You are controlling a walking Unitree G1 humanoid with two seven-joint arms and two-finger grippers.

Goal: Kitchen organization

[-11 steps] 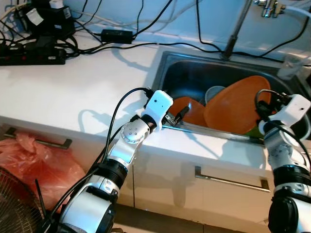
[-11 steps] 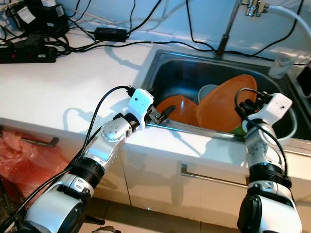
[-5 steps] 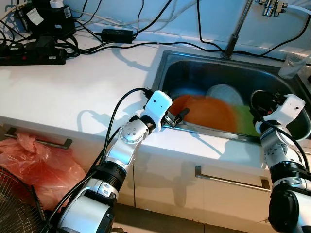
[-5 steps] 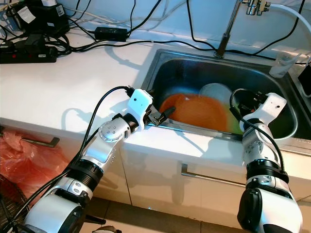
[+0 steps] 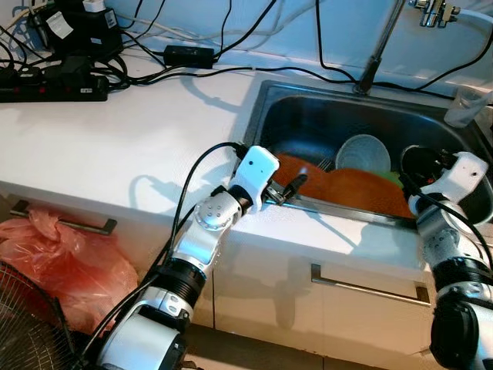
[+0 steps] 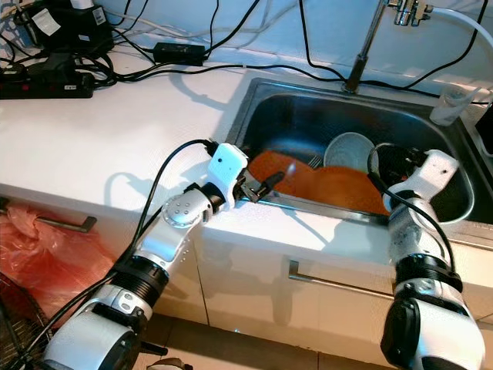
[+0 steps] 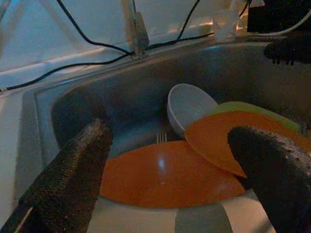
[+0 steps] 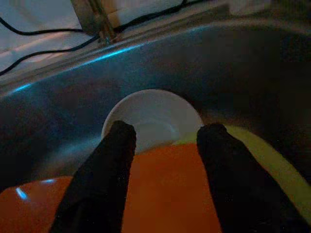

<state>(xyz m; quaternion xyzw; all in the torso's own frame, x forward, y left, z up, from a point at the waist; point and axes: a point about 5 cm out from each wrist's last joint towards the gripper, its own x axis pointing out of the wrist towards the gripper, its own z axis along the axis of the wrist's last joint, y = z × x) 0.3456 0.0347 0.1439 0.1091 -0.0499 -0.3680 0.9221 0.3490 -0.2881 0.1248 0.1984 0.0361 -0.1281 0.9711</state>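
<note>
In the steel sink [image 5: 266, 100] lie two orange plates, a big one [image 5: 370, 189] resting partly on a smaller one [image 5: 289, 166]. A green plate [image 5: 394, 177] peeks out under the big one. A white bowl [image 5: 363, 153] leans behind them, with a fork [image 5: 323, 163] beside it. My left gripper [image 5: 289, 185] hovers at the sink's front left rim, open and holding nothing. My right gripper [image 8: 166, 131] is open just above the big orange plate [image 8: 170, 194], pointing toward the bowl [image 8: 153, 114].
A faucet [image 5: 375, 50] rises behind the sink, with a clear cup [image 5: 463, 105] at the back right. Cables and a power strip [image 5: 54, 89] crowd the counter's back left. Below are drawer handles [image 5: 366, 284], a red bag [image 5: 46, 258] and a fan [image 5: 15, 327].
The big orange plate stood on edge by my right gripper a second ago; it has dropped flat into the sink, uncovering the white bowl. My left arm has barely moved.
</note>
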